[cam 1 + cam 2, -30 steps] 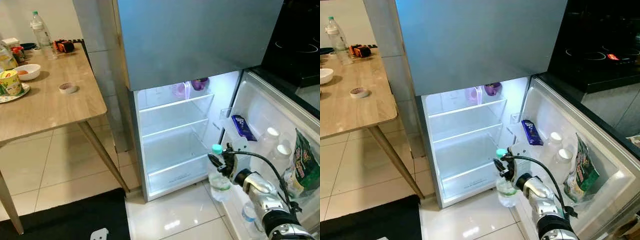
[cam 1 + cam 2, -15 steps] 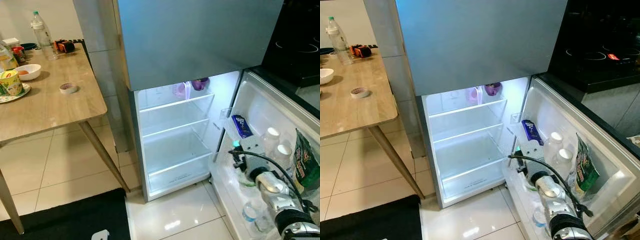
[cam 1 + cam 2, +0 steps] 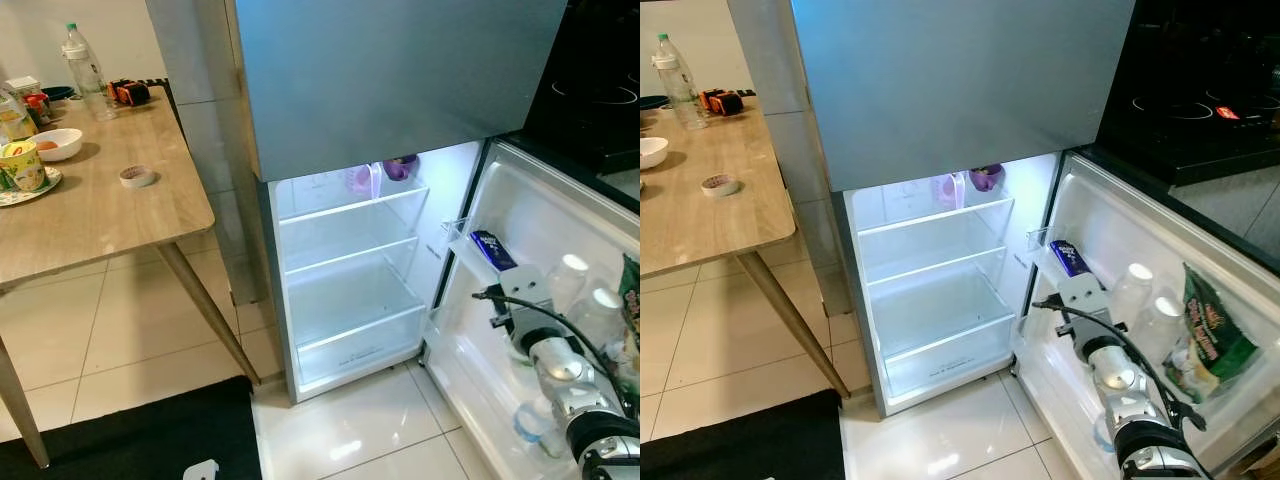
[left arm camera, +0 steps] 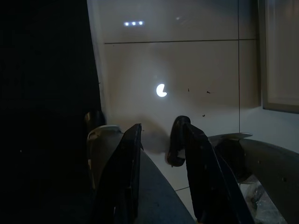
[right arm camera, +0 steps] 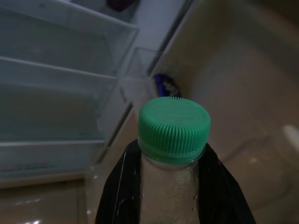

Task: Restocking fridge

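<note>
My right gripper (image 5: 172, 186) is shut on the neck of a clear water bottle (image 5: 173, 182) with a green cap (image 5: 174, 128). My right arm (image 3: 560, 375) reaches into the open fridge door (image 3: 520, 215) at the lower right, level with its middle shelf. The wrist mount (image 3: 524, 292) hides the bottle in the eye views. The lit fridge compartment (image 3: 350, 260) has bare glass shelves, with purple items (image 3: 400, 167) on the top one. My left gripper (image 4: 156, 154) hangs idle over pale floor tiles, its fingers apart with nothing between them.
The door shelves hold a blue packet (image 3: 493, 250), two white-capped bottles (image 3: 572, 285), a green bag (image 3: 1205, 335) and a small bottle (image 3: 535, 425) in the bottom bin. A wooden table (image 3: 100, 210) with a bottle (image 3: 83, 65), bowl (image 3: 57, 143) and tape roll (image 3: 136, 176) stands left. A black mat (image 3: 150, 440) lies below.
My right arm has carried the green-capped bottle rightward, from in front of the fridge compartment to the door shelves. The door's contents sit a little further right than before.
</note>
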You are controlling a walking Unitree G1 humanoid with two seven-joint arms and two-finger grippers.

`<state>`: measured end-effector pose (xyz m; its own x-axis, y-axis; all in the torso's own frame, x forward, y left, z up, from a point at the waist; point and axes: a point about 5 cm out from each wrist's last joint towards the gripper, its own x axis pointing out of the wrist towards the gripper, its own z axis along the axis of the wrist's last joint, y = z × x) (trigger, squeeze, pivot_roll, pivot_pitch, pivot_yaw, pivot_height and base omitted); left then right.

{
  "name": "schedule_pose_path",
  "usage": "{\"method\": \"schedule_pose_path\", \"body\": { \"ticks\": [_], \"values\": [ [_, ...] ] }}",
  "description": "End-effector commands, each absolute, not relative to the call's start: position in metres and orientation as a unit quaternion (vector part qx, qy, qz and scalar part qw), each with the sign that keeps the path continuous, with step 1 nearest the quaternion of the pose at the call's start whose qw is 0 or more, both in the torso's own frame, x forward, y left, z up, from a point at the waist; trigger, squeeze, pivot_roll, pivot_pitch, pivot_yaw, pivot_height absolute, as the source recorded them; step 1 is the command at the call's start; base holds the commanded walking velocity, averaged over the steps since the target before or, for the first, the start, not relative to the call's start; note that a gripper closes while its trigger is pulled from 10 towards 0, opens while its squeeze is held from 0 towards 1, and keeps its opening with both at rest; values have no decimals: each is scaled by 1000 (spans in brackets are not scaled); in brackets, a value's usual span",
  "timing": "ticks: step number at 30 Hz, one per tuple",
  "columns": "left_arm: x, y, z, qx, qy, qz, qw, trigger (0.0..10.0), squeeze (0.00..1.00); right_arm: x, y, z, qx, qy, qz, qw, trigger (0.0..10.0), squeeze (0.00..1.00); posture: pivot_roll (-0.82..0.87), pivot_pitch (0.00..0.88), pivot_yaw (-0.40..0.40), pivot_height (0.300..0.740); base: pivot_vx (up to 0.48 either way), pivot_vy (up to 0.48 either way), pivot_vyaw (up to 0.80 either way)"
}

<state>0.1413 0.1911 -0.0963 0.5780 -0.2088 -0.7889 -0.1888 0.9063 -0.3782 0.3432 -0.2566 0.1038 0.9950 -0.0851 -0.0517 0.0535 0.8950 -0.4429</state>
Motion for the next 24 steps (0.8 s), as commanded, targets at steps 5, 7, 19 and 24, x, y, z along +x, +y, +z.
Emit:
{"method": "schedule_pose_path", "body": {
  "ticks": [5,7,19,24],
  "values": [
    [138,189,-98,-218,461,-7,860,10000,0,347,-253,111,-187,16,-14,982,10000,0,-119,4,4,734,0,0,0],
    [137,189,-98,-218,461,-6,860,10000,0,346,-241,103,-161,22,29,986,10000,0,-121,11,3,734,0,0,0],
    [138,187,-98,-208,461,-5,863,10000,0,266,-206,-17,-85,274,130,949,10000,0,-112,4,-7,734,0,0,0],
    [138,189,-98,-191,462,-8,866,10000,0,222,-218,-51,-62,367,104,922,10000,0,-104,3,-1,734,0,0,0]
  ]
}}
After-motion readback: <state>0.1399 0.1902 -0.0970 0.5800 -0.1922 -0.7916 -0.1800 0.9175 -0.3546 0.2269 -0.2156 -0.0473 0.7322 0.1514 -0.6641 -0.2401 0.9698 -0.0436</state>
